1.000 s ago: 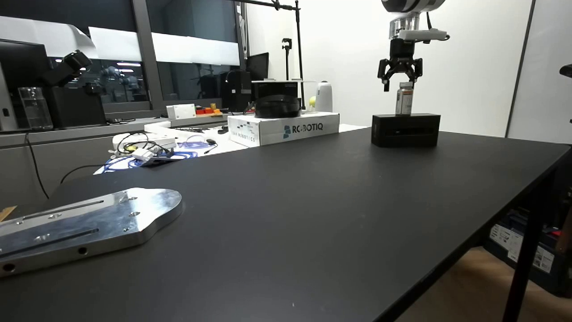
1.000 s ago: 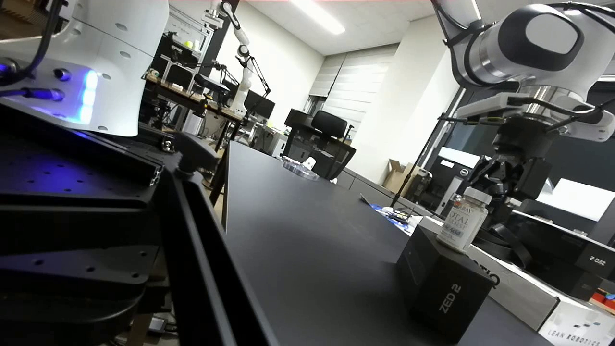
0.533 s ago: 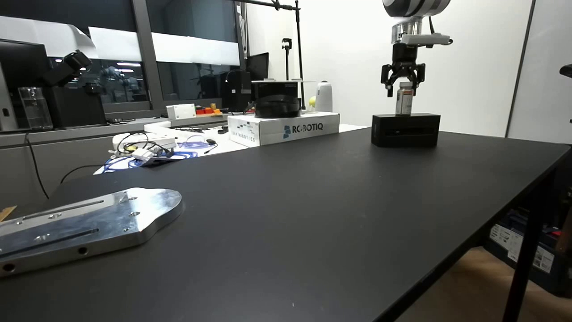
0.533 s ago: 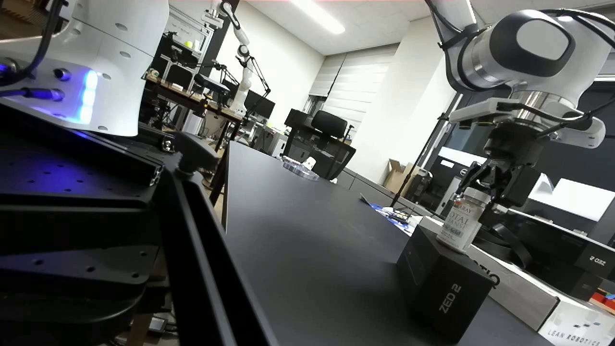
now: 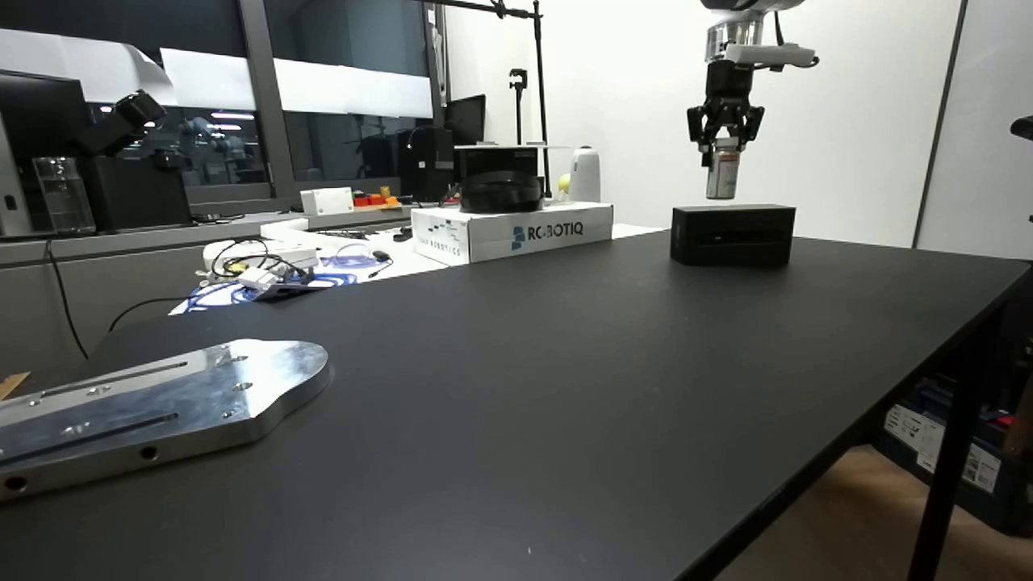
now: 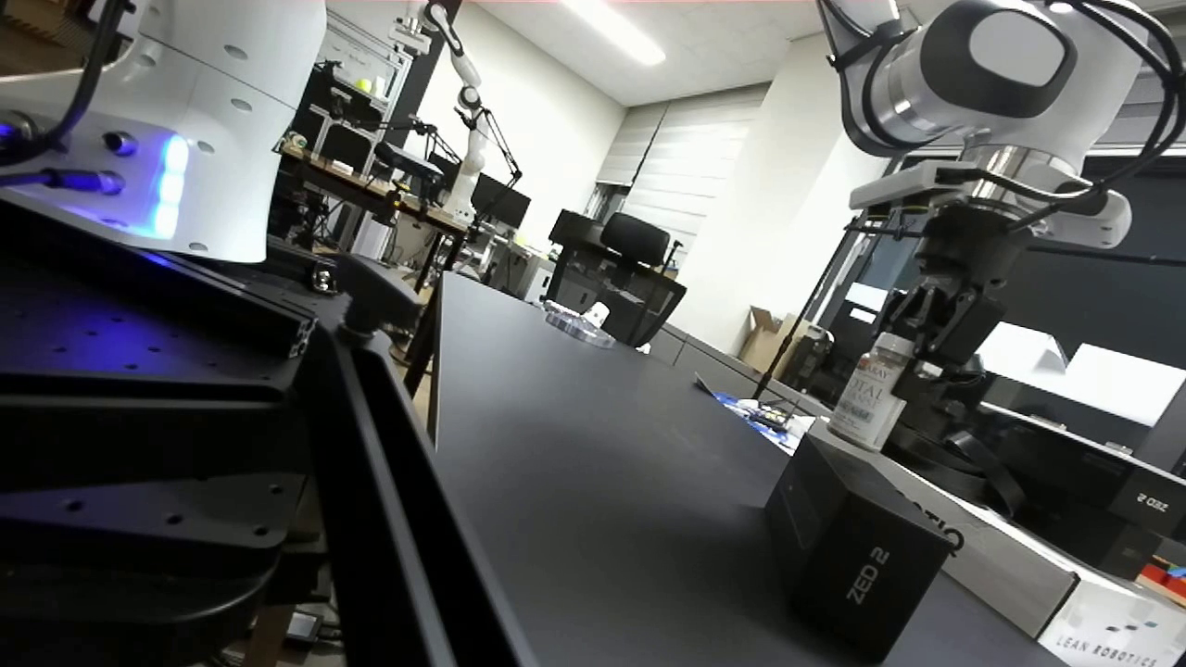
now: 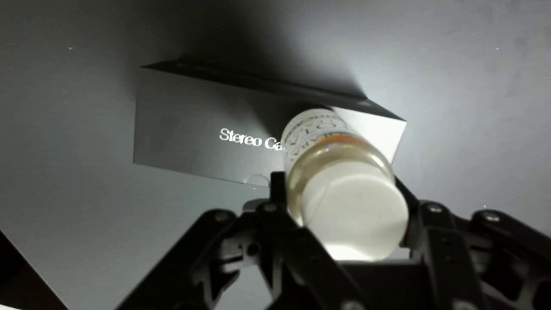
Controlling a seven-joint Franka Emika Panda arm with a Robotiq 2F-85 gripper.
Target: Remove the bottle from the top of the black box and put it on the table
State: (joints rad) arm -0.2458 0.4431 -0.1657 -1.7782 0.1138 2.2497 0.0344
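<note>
As fingers [image 7: 277,189] grip, the bottle [image 6: 868,396] hangs (above box [image 6: 848,547]).

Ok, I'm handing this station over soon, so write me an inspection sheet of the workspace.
Surface: matte black table, a few pale specks
Job's things: bottle held above the black box, a gap showing between; box rests on the table
Clutter: metal plate lying on the table
Hand: closed on the bottle from both sides
Cables: white cables tangled beyond the table's edge
Surroundings: white lettered box and office chair beyond the table
</note>
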